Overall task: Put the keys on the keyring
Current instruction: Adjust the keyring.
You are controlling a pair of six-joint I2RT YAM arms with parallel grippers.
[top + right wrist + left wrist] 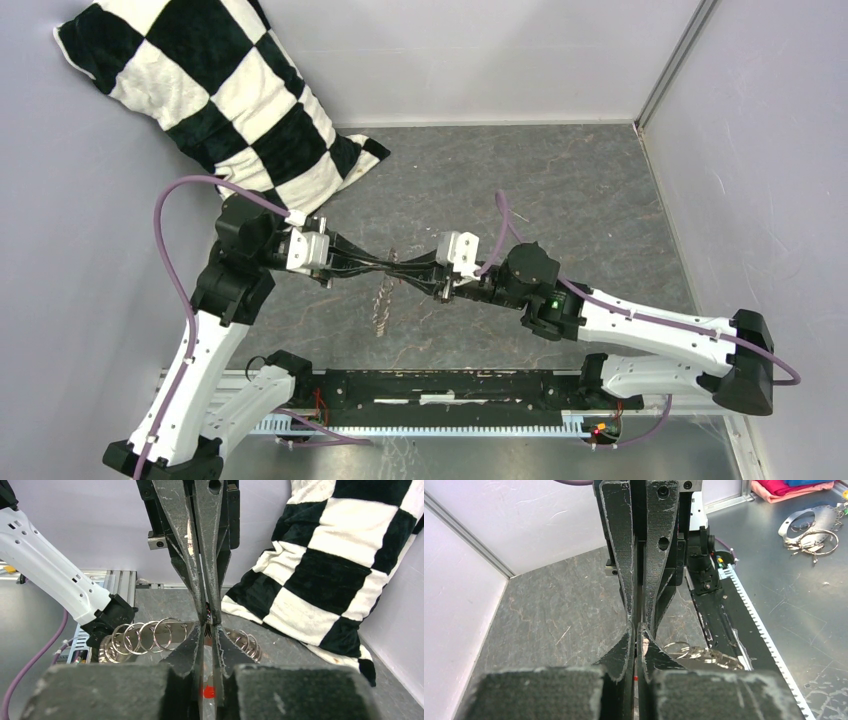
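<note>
Keyring (383, 300): one, a chain of small silver rings. It hangs down from the point where the two pincers meet over the middle of the worktop (560, 200).

One red tag (210, 691) (plain from the right wrist, a mere speck from the left, lost from above). The right wrist also shows at least four rings fanned left of the tips, more to the right, and one chequered pillow (325, 555) behind. Only the left wrist shows a second bunch of loose rings (811, 532) on the steel surface outside.

Key: cannot pick it out.

Two arms, elbows bent outward, each reaching inward, tips nose to nose.

Grip: left pincer (638, 630) clamped tight, seemingly on one ring of the chain; right pincer (208, 626) drawn to a narrow slit, cannot tell whether it pinches anything.
</note>
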